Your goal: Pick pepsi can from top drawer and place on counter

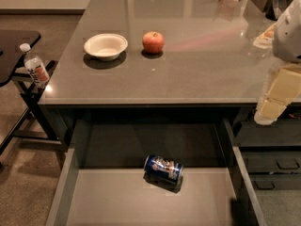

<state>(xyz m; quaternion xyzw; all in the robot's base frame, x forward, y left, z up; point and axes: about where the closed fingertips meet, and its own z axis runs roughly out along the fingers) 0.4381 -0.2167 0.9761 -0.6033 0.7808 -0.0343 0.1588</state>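
Right at my feet the top drawer stands pulled out from under the counter, its flat grey bottom bare but for one thing. That is the pepsi can, lying on its side toward the back of the drawer, a little right of the middle. Its length runs at a slant across the drawer bottom, blue body with the logo marks facing up, and nothing is touching it.

The gripper hangs at the far right, a pale cream piece pointing down and to the left. It sits above the counter's front right corner, to the right of the open drawer, well apart from the can. It is wide open, and it carries nothing I can make out. The white bulk of the arm rises above it at the right edge.

On the counter, a cream bowl sits toward the left with a red apple just beside it on its right, the two not touching. Off to the left of the counter there is a small dark side table, and a clear bottle with a white cap leans at its edge. Below the gripper on the right, narrower dark drawers with handles are stacked — all shut.
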